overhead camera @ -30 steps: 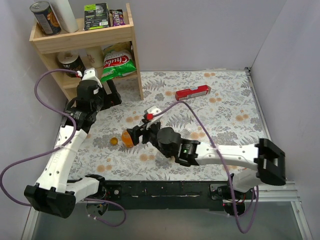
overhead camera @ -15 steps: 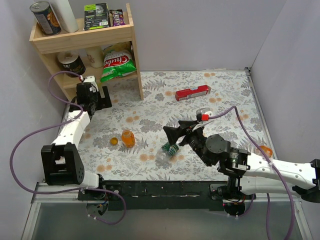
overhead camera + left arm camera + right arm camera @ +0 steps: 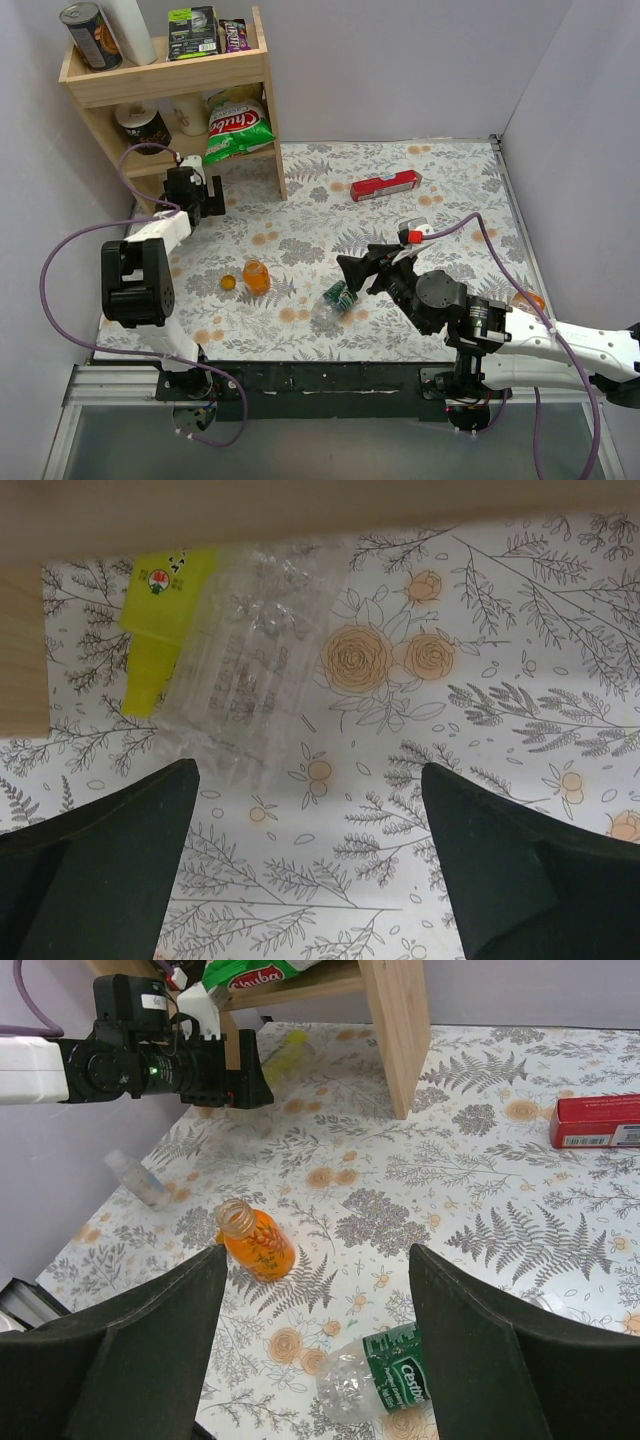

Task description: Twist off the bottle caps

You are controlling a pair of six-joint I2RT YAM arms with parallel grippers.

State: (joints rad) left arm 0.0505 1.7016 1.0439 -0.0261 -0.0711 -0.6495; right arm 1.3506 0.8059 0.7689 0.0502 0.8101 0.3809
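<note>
Left gripper [image 3: 308,810]: jaws wide apart, nothing held, hanging over a crumpled clear bottle [image 3: 225,680] with a yellow-green label. The bottle lies on the bench [image 3: 480,650], partly under the shelf [image 3: 300,505] edge. It is on its side, long axis near up-down in the left wrist view, label end toward the shelf; cap end not readable. The step looks like a reach for this bottle. To do it well, come down square across the long axis and mind the shelf board. Pinch lightly since the body is already crushed, and pull it clear before any twisting.

Clear plain bottle [image 3: 140,1180]: standing upright near the bench's left edge, blurred, ends unclear.

Short orange bottle [image 3: 256,277]: upright mid-bench, mouth up and open. Orange cap [image 3: 228,283] sits just beside it on the left, so this one looks done.

Green-labelled bottle [image 3: 340,297]: on its side near the front edge, long axis flat, slanting roughly near-left to far-right in the top view; cap not made out. Right gripper [image 3: 356,263] is just beyond it, jaws open wide, empty. This bottle likely needs one grip on the body and the other on the cap, twisting about the long axis.

Red box [image 3: 385,185]: far side, well apart.
</note>
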